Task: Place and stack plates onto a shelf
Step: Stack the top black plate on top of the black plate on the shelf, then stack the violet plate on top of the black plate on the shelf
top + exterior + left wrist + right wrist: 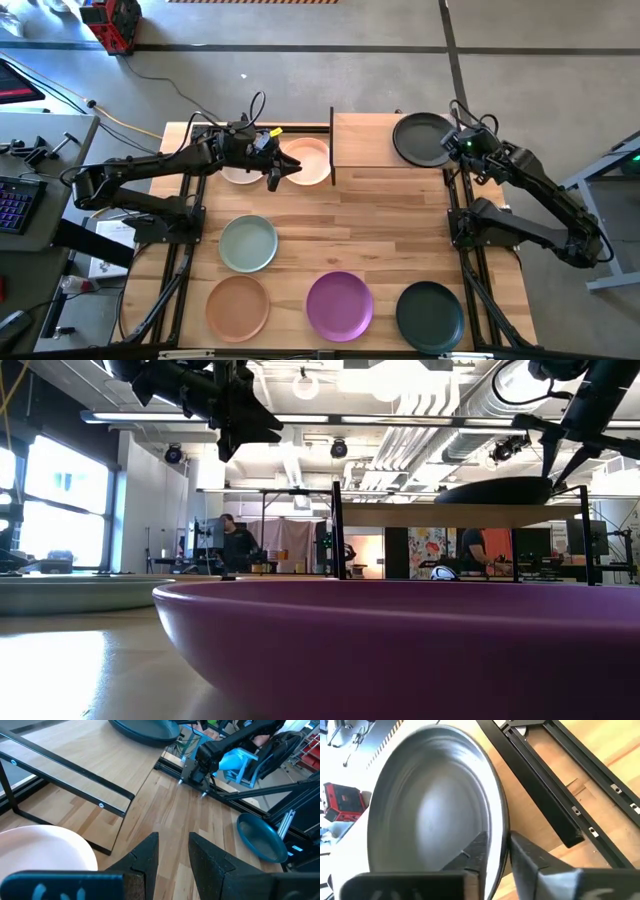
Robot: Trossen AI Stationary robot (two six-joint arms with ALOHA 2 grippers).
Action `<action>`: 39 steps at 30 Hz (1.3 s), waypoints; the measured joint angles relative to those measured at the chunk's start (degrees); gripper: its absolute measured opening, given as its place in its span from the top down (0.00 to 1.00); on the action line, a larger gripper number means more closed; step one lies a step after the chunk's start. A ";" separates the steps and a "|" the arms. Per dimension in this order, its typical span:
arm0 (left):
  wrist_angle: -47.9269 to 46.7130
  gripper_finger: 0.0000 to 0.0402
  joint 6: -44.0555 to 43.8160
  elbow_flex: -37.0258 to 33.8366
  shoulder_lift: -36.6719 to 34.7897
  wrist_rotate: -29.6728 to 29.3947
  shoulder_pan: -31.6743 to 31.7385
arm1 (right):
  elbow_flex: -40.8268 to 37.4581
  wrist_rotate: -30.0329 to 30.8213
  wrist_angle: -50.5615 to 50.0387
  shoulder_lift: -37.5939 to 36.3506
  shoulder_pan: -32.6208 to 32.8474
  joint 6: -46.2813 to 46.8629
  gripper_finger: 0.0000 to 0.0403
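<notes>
A black plate point(420, 140) lies on the right end of the shelf point(365, 140), a light-wood board on black posts. My right gripper point(497, 851) is open at the plate's right rim, one finger over the plate's inside and one outside it. My left gripper point(282, 172) hangs open and holds nothing, above the peach plate point(308, 160), which lies beside a beige plate point(238, 172) on the table left of the shelf. Sage green point(248, 243), terracotta point(238, 307), purple point(340, 305) and dark green point(430, 315) plates rest flat on the tabletop nearer the front. My right gripper straddles the black plate's rim point(501, 827), slanting down from the table's right side. No clear gap shows at either finger, and I cannot tell whether either finger touches the rim. The plate lies on the shelf board point(460, 515).
The shelf's black frame posts point(70, 772) stand between the peach plate and the board. The left half of the shelf board is bare wood. Bare tabletop point(390, 230) lies between the shelf and the front row of plates. People show in the room beyond.
</notes>
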 joint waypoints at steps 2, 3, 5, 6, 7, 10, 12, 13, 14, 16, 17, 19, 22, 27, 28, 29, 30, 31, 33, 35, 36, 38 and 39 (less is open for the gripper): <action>0.02 0.77 0.00 0.00 0.00 0.00 0.01 | 0.00 0.10 0.62 -0.01 0.00 -1.43 0.79; 0.02 0.77 0.00 0.00 0.00 0.00 0.00 | 0.00 0.05 1.28 -0.07 -0.01 -2.40 0.77; 0.01 0.77 0.00 0.00 0.00 0.00 0.01 | 0.00 -0.48 2.99 -0.54 -0.01 -4.80 0.73; 0.01 0.77 0.00 0.00 0.00 0.00 0.01 | 0.00 -1.02 4.05 -0.94 -0.01 -6.21 0.72; 0.02 0.77 0.00 0.00 0.00 0.00 0.00 | 0.00 -2.08 5.25 -1.35 -0.01 -7.53 0.71; 0.02 0.77 0.00 0.00 0.00 0.02 0.02 | 0.02 -5.81 7.80 -2.91 -0.01 -10.93 0.70; 0.02 0.77 0.00 0.00 0.00 0.02 0.00 | 0.02 -7.05 7.84 -3.90 0.01 -11.34 0.70; 0.02 0.77 0.00 0.00 0.00 0.02 0.01 | 0.02 -6.95 7.61 -4.34 0.01 -11.37 0.70; 0.02 0.77 -0.01 0.00 0.00 0.02 0.00 | 0.02 -6.58 7.28 -4.68 0.01 -11.35 0.70; 0.02 0.77 0.00 0.00 0.00 0.02 0.00 | 0.02 -6.09 6.69 -5.19 0.00 -11.03 0.70; 0.02 0.77 0.00 0.00 0.00 0.02 0.00 | 0.02 -6.16 6.75 -5.39 0.00 -10.68 0.70; 0.02 0.77 0.00 0.00 0.00 0.02 0.00 | 0.02 -7.76 7.30 -5.81 0.03 -10.67 0.70; 0.02 0.77 0.00 0.00 0.00 0.02 0.00 | 0.02 -12.51 9.58 -6.41 0.12 -11.42 0.70; 0.02 0.77 0.00 0.00 0.00 0.02 0.02 | 0.02 -24.40 15.37 -6.45 2.40 -13.03 0.70; 0.02 0.77 0.00 0.00 0.00 0.02 0.01 | 0.02 -26.47 16.79 -6.40 3.30 -12.70 0.70; 0.02 0.77 0.00 0.00 0.00 0.02 0.00 | 0.02 -28.32 18.35 -6.40 4.37 -12.03 0.70; 0.02 0.77 0.00 0.00 0.00 0.02 0.00 | 0.02 -29.76 19.87 -6.38 5.64 -11.73 0.70; 0.04 0.77 0.00 0.00 0.00 0.02 0.02 | 0.02 -30.71 21.53 -6.26 7.08 -11.43 0.70; 0.02 0.77 -0.01 0.00 0.00 0.02 0.00 | 0.04 -31.36 25.25 -5.74 10.29 -10.08 0.70; 0.02 0.77 0.00 0.00 0.00 0.02 0.00 | 0.04 -31.33 28.59 -4.83 13.85 -9.62 0.70; 0.03 0.77 0.00 0.00 0.00 0.02 0.01 | 0.04 -31.06 30.35 -4.23 15.55 -9.61 0.70; 0.04 0.77 0.00 0.00 0.00 0.02 0.00 | 0.04 -29.99 33.26 -2.70 19.16 -9.17 0.70; 0.02 0.77 0.00 0.00 0.00 0.02 0.00 | 0.04 -29.49 34.30 -1.77 20.94 -8.95 0.70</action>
